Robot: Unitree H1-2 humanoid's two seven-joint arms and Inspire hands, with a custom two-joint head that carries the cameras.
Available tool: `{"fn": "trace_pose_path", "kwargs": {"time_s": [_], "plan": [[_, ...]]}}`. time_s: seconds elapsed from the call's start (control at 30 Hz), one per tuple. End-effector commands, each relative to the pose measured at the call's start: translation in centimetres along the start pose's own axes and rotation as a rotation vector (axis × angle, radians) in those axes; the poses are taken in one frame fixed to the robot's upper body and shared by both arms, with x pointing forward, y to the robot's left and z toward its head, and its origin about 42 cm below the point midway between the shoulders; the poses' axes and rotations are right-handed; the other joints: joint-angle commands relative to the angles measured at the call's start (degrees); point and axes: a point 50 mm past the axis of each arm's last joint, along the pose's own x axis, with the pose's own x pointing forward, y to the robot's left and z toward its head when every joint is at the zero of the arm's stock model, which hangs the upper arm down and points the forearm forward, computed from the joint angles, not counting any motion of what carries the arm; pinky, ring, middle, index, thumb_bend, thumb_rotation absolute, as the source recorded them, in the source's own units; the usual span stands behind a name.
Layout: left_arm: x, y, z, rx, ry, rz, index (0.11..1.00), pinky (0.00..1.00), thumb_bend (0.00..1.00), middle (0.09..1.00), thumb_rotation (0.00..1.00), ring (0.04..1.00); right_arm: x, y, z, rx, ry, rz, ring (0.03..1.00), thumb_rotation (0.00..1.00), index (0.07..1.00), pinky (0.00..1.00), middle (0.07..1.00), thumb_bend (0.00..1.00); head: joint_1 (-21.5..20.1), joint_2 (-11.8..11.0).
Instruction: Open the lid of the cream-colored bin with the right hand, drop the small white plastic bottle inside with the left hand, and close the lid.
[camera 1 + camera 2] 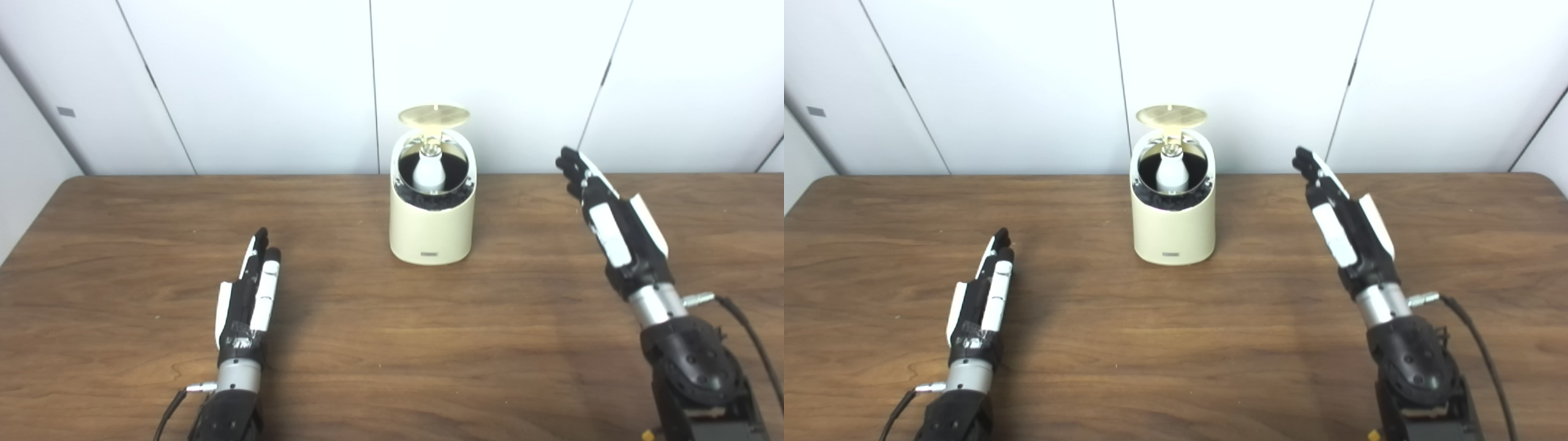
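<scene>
The cream-colored bin (432,229) stands at the middle of the table, toward the back. Its round lid (434,116) is tipped up above the rim. Inside the black-lined opening sits the small white plastic bottle (428,172), upright. My left hand (252,292) is held well above the table at the front left, fingers straight and apart, holding nothing. To the right of the bin my right hand (603,211) is raised, open, fingers pointing up and away, well apart from the lid.
The wooden table (367,343) runs across the whole view, with white wall panels (257,79) behind its far edge. Cables trail from both wrists near the bottom edge.
</scene>
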Motion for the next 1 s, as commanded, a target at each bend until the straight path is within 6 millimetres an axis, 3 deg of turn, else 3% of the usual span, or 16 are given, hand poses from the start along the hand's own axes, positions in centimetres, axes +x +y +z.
{"fn": "trace_pose_path", "kwargs": {"time_s": [0.0,0.23,0.33,0.53,0.77,0.97], "plan": [[-0.3,-0.5,-0.3,-0.022,-0.009,-0.025,1.000,1.00,0.55,1.000,0.92,1.000,1.7,-0.2,3.1,-0.026,-0.083,0.016,0.971,0.98,0.930,0.96,0.943,0.65,-0.25,0.06],[-1.4,-1.2,-2.2,-0.073,0.006,-0.034,1.000,1.00,0.59,1.000,0.94,1.000,4.9,0.2,5.4,-0.118,-0.124,0.048,0.958,0.96,0.919,0.93,0.936,0.65,-0.61,0.47],[-1.7,-1.4,-2.4,-0.071,0.022,-0.031,1.000,1.00,0.61,1.000,0.94,1.000,6.3,0.3,6.1,-0.190,-0.145,0.054,0.939,0.99,0.912,0.89,0.933,0.67,-0.47,0.55],[-2.0,-1.7,-2.7,-0.052,0.019,-0.015,1.000,1.00,0.61,1.000,0.95,1.000,9.2,1.0,7.8,-0.317,-0.169,0.092,0.913,1.00,0.919,0.82,0.936,0.61,-0.27,0.54],[-2.0,-1.9,-2.9,-0.038,0.027,-0.020,1.000,1.00,0.61,1.000,0.97,1.000,12.8,2.3,9.4,-0.428,-0.196,0.149,0.907,1.00,0.918,0.85,0.933,0.60,-0.50,0.58],[-1.9,-2.1,-2.9,-0.030,0.020,-0.023,1.000,1.00,0.60,1.000,0.96,1.000,14.0,3.6,10.1,-0.499,-0.195,0.189,0.931,1.00,0.875,0.86,0.929,0.59,-0.33,0.51]]}}
